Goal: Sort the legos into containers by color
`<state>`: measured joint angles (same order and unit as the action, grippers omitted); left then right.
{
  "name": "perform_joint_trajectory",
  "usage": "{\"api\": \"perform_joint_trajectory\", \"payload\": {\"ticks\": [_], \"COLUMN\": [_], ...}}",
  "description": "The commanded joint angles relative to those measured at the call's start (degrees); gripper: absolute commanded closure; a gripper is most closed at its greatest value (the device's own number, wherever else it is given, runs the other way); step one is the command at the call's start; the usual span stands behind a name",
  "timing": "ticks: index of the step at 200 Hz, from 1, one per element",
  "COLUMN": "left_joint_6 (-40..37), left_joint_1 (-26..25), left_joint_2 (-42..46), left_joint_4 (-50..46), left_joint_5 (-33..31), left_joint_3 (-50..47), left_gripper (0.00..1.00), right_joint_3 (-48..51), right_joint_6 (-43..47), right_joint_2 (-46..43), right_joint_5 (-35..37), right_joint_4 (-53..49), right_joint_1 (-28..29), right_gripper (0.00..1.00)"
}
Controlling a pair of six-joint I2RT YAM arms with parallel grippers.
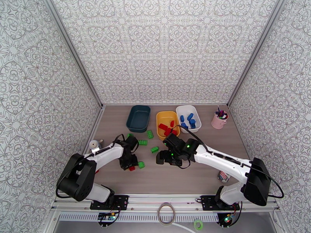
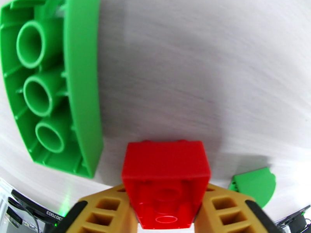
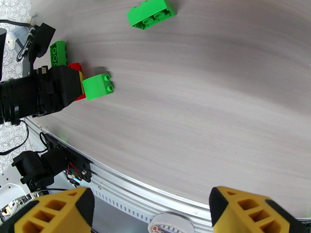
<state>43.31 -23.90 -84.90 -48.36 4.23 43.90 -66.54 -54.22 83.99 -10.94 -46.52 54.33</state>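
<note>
The likeliest trouble is the grip itself. The small red studded plastic brick (image 2: 165, 179) is caught by its near end between the yellow ribbed pads (image 2: 105, 212), and most of its body sticks out beyond them. On the lift it could pivot or slip free and fall back to the grey wood-grain worktop (image 1: 186, 179).

A small green plastic brick (image 1: 141, 164) lies just beside it on the right. A long green brick (image 2: 50, 86), hollow underside showing, sits close by. A sideways swing would knock either one.

The yellow rounded plastic tub (image 1: 160, 118) stands at the far edge and already holds red bricks (image 1: 166, 128). The way there passes the right arm (image 1: 217, 158), whose wrist hangs over the middle of the worktop, so the two arms could clash. A drop that falls short would land the brick among the loose green bricks (image 1: 142, 142). Drifting right would put it in the white tub (image 1: 197, 113) with the blue bricks (image 1: 188, 119), and drifting left would put it in the dark teal tub (image 1: 138, 119).

The left jaws are shut tight on the red brick, at the near left of the worktop. Whether the brick rests on the surface or is just clear of it I cannot tell. The right jaws stand wide apart, holding nothing and touching nothing.
</note>
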Motion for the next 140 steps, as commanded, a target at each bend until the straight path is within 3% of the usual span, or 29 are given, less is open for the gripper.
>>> {"api": "perform_joint_trajectory", "payload": {"ticks": [1, 43, 71, 140], "left_joint_6": [0.75, 1.36, -0.18, -2.15], "left_joint_1": [-1.19, -2.72, -3.03, -4.73], "left_joint_2": [3.77, 9.45, 10.10, -0.24], "left_joint_4": [-0.98, -4.77, -3.79, 3.01], "left_joint_5": [-0.39, 1.52, 6.31, 17.49], "left_joint_3": [1.95, 5.47, 10.30, 27.44], "left_gripper": [0.67, 0.70, 0.69, 0.70], "right_joint_3": [-0.10, -0.78, -0.44, -0.85], "right_joint_6": [-0.11, 0.33, 0.24, 2.57], "right_joint_2": [-0.11, 0.99, 1.10, 0.82], "right_joint_5": [1.02, 0.77, -0.79, -6.61], "right_joint_4": [-0.32, 0.02, 2.14, 4.33], "right_joint_1": [-0.04, -1.79, -4.31, -15.60], "right_gripper": [0.17, 0.18, 0.18, 0.19]}}
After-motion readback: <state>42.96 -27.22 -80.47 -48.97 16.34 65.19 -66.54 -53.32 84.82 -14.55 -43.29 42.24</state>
